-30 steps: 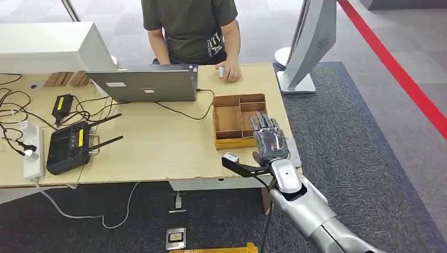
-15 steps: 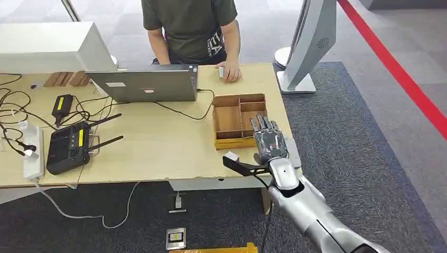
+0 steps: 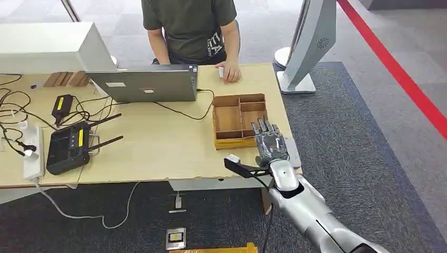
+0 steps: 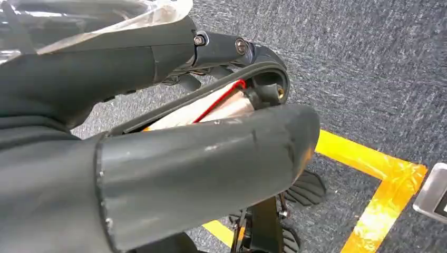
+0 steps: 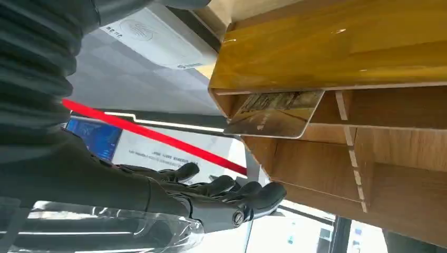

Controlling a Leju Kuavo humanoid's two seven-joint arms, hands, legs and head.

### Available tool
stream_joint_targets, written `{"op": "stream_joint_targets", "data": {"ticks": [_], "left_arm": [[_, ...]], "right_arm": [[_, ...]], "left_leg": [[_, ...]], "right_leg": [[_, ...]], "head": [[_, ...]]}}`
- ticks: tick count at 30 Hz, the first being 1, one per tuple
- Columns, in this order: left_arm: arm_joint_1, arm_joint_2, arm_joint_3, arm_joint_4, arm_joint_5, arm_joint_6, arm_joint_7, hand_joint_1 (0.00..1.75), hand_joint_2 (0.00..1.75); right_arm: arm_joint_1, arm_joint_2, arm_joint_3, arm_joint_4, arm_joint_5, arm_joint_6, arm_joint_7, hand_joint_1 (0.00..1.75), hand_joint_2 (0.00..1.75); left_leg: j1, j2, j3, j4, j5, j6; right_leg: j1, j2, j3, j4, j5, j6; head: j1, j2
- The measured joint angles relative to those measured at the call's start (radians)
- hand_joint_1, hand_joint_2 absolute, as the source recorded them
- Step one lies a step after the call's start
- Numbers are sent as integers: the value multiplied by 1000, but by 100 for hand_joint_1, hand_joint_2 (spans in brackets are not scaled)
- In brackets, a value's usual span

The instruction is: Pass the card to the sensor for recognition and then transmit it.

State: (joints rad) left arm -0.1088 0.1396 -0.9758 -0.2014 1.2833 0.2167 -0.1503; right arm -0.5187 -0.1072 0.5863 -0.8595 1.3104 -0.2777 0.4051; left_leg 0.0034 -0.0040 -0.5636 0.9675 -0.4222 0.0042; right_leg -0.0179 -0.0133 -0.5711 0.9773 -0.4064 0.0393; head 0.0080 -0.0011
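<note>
Right wrist: card [image 5: 274, 113] in tray [image 5: 337, 52], near right hand [image 5: 211, 195].

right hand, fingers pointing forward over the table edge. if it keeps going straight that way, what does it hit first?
Most likely the wooden compartment tray: the right hand points at its near right corner, where a card lies. How high the hand is stays unclear, so it may pass over the wall.

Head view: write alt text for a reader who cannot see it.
The robot's silver right arm reaches over the near edge of a light wooden table, its dark right hand open just beside a divided wooden tray. Across the table a person sits behind a grey laptop.
</note>
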Motion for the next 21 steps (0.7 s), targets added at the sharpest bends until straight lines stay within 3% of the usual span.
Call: {"op": "stream_joint_targets", "data": {"ticks": [21], "left_arm": [[0,2,-5,0,-27,-21,2,0,0]], "right_arm": [[-1,0,-2,30,-2,28,7,0,175]], "left_leg": [[0,0,0,0,0,0]], "right_leg": [[0,0,0,0,0,0]], "head": [[0,0]]}}
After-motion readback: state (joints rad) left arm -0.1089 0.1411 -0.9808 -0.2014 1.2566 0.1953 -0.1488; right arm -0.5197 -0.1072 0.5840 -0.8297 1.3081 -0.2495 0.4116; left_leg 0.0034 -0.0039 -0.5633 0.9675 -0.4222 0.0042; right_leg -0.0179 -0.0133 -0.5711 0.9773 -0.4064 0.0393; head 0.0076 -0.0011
